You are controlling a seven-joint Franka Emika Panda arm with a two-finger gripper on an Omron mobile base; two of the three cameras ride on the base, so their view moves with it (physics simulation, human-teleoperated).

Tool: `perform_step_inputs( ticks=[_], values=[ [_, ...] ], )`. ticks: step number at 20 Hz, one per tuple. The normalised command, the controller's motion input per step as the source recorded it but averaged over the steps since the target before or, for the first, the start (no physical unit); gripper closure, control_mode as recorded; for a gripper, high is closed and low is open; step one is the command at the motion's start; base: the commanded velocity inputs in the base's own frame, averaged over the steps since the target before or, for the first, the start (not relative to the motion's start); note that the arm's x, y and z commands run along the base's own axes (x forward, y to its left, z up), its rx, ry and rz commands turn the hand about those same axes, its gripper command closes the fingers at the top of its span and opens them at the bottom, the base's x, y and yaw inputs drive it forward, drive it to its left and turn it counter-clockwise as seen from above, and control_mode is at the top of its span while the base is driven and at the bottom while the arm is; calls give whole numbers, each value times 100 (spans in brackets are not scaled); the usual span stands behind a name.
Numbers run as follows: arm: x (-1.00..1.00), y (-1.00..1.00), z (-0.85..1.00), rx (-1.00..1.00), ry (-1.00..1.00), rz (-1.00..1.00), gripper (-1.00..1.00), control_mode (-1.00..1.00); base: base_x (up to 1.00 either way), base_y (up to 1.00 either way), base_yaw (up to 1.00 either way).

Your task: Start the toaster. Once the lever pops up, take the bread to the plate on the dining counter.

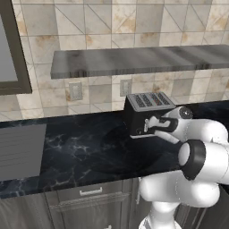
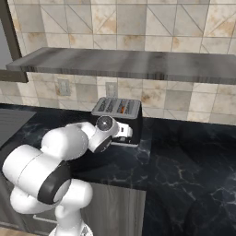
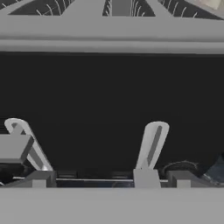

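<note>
Wide-open two-finger gripper [image 3: 94, 179] faces the front of the black boxy toaster [image 1: 144, 115] with its silver slotted top, just before its two pale levers [image 3: 152, 144]; starting it likely requires pressing one lever squarely downward.

Toaster [image 1: 144, 114] on countertop [image 1: 80, 152], back against wall. Shelf [image 1: 134, 60] above toaster. Two outlets [image 1: 75, 91] on wall left of toaster. Bread [image 2: 122, 109] in toaster slot. Gripper [image 1: 150, 126] just before toaster front. Drawer [image 1: 91, 192] below countertop, left of toaster.
</note>
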Motion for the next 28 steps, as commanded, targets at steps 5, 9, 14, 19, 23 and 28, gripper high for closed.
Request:
perform_step_inputs(
  ticks=[5, 9, 14, 19, 23, 28],
  values=[
    [-21, -1, 43, 0, -1, 0, -100, -100, 0, 0, 0],
    [-16, -1, 45, 0, -1, 0, -100, -100, 0, 0, 0],
    [-9, 0, 43, 0, -1, 0, -100, -100, 0, 0, 0],
    [-3, 0, 39, 0, -7, 0, -100, -100, 0, 0, 0],
    [-14, -3, 32, 1, -13, 0, -100, -100, 0, 0, 0],
    [-2, 0, 18, 0, -1, 0, -100, -100, 0, 0, 0]
  ],
)
